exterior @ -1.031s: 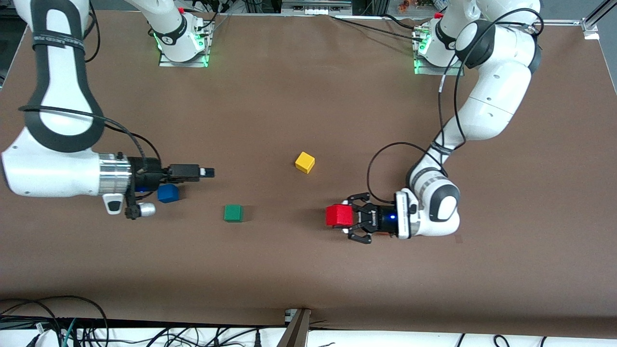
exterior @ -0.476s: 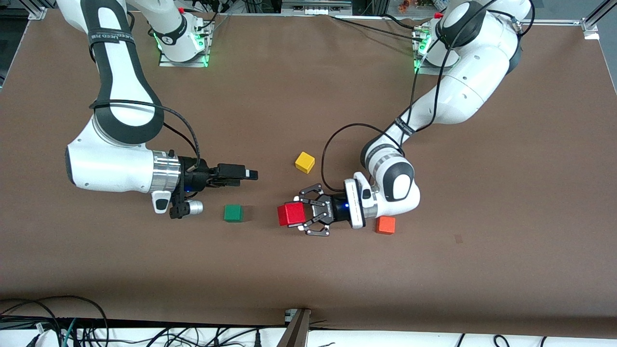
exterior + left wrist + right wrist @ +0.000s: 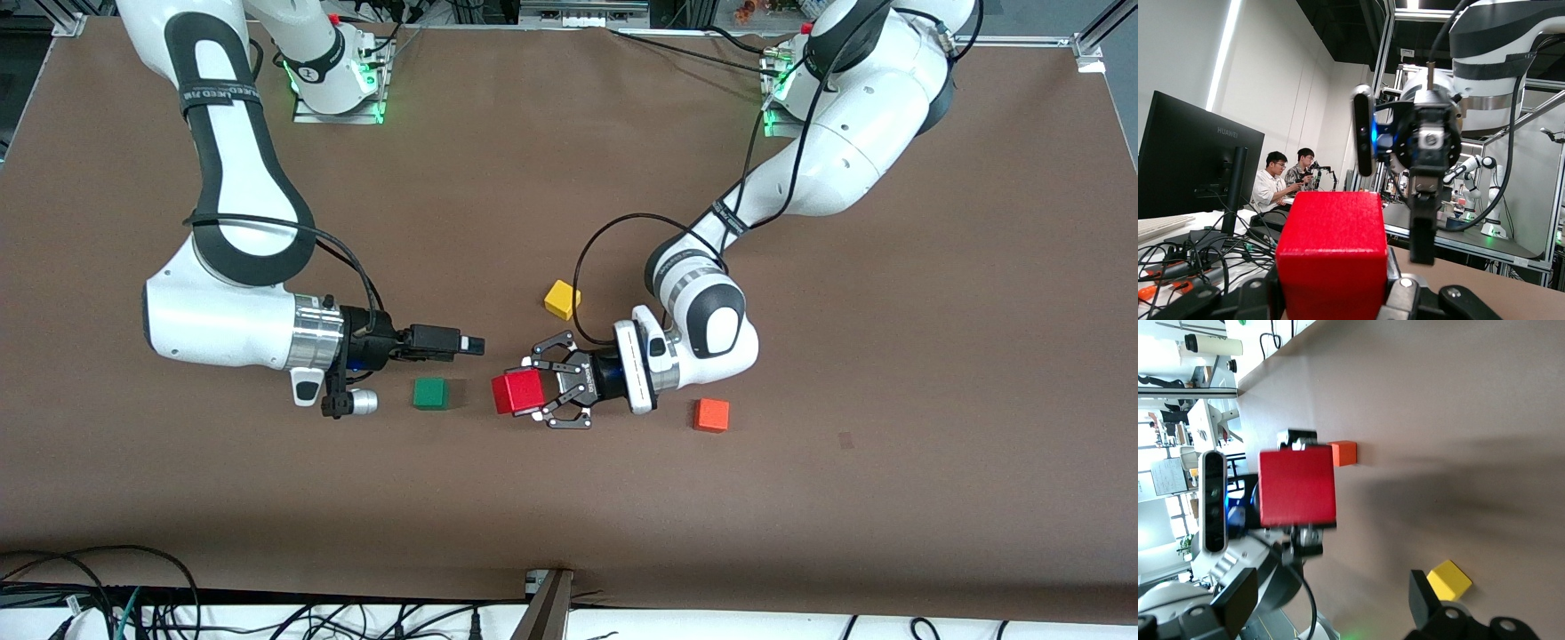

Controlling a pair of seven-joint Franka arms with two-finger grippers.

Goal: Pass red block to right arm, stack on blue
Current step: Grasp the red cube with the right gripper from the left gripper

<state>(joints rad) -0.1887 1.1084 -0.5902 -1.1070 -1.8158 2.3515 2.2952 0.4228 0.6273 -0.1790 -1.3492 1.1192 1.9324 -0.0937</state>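
Gleaming matte red block (image 3: 517, 392), apparently unmarked

White arms (image 3: 222, 311), black bands, silver wrists, black cables.

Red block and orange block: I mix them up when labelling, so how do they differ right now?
The red block is bright red and held above the table in the left gripper; the orange block is orange and rests on the table, ungripped, toward the left arm's end. Both look like plain cubes of similar size.
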